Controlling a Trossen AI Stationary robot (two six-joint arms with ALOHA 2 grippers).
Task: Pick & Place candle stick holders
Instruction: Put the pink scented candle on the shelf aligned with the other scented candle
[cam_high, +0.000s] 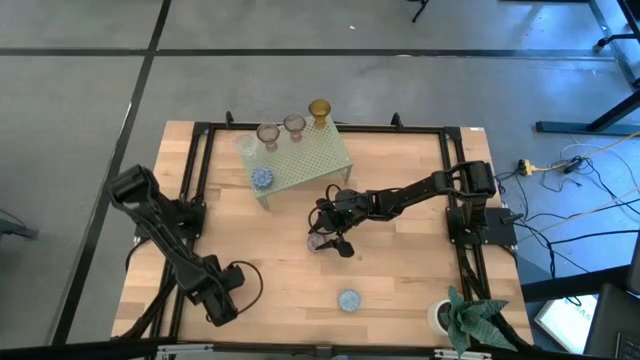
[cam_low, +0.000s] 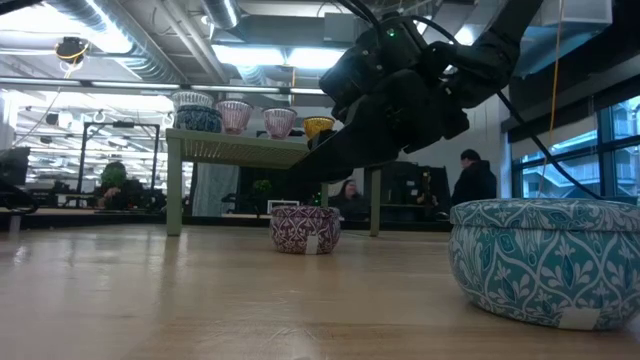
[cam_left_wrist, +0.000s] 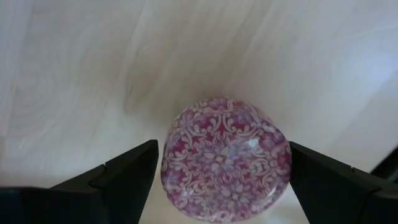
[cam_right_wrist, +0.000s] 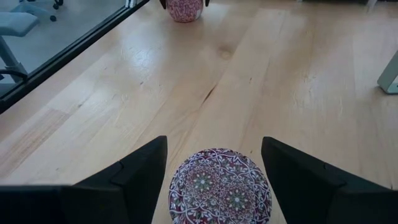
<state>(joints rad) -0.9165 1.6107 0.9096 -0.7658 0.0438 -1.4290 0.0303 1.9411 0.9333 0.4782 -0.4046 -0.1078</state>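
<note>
A pink patterned candle stick holder (cam_left_wrist: 225, 158) stands on the table between the fingers of my left gripper (cam_left_wrist: 223, 146), which is open and points down at the table's near left (cam_high: 220, 300); hardly any gap shows on either side. A mauve patterned holder (cam_right_wrist: 221, 185) stands on the table mid-table (cam_high: 320, 241), and the fingers of my right gripper (cam_right_wrist: 214, 140) lie close on either side of it, slanting down from the right. A blue holder (cam_high: 348, 300) stands alone near the front edge. Several more holders (cam_high: 294, 124) stand on the green rack (cam_high: 310, 160). My right gripper has one finger (cam_right_wrist: 143, 177) close on each side of the mauve holder's round wall (cam_right_wrist: 177, 186), which fills nearly the whole gap. I cannot tell whether they touch it. The holder stands upright on the table.
The pale green rack (cam_low: 240, 148) stands on legs at the far middle of the table. A potted green plant (cam_high: 465, 318) sits at the near right corner. A black frame (cam_high: 195, 170) borders the tabletop. People show in the room beyond (cam_low: 472, 185). Bare wood lies between the two arms.
</note>
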